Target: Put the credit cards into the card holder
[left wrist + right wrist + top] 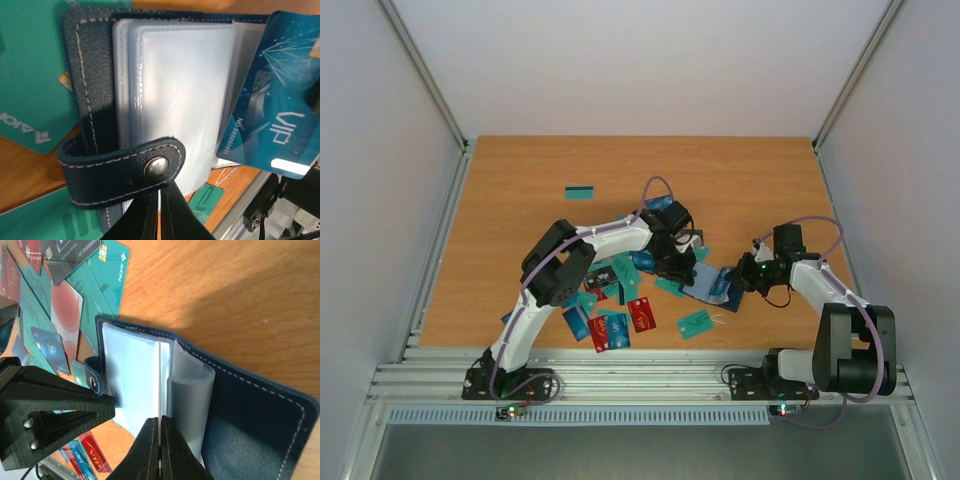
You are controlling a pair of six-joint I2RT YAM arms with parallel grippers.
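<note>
Lead: Right gripper (160,422) sits nearest our wrist camera, jaws closed on one blue VIP card, which we see edge-on. Where do we locate the holder?

Check: We find the holder (250,410) lying open on the table (750,180), between both arms and beside the scattered cards (642,315). Left gripper (160,197) shows narrow jaws, shut at the holder's edge just under the clasp tab (125,170).

Lead: How do we expect it to handle?

Check: We judge the holder light, with a soft stitched cover. Its sleeves look thin, limp and slick, and one curls over. We pinch a sleeve near its open edge, gently, since the film may slip or tear.

Lead: And the cards?

Check: We rate them stiff, thin and flat on the wood, so hard to lift. We take hold across a long edge. One blue VIP card (272,100) overlaps the holder's side in the left wrist view.
</note>
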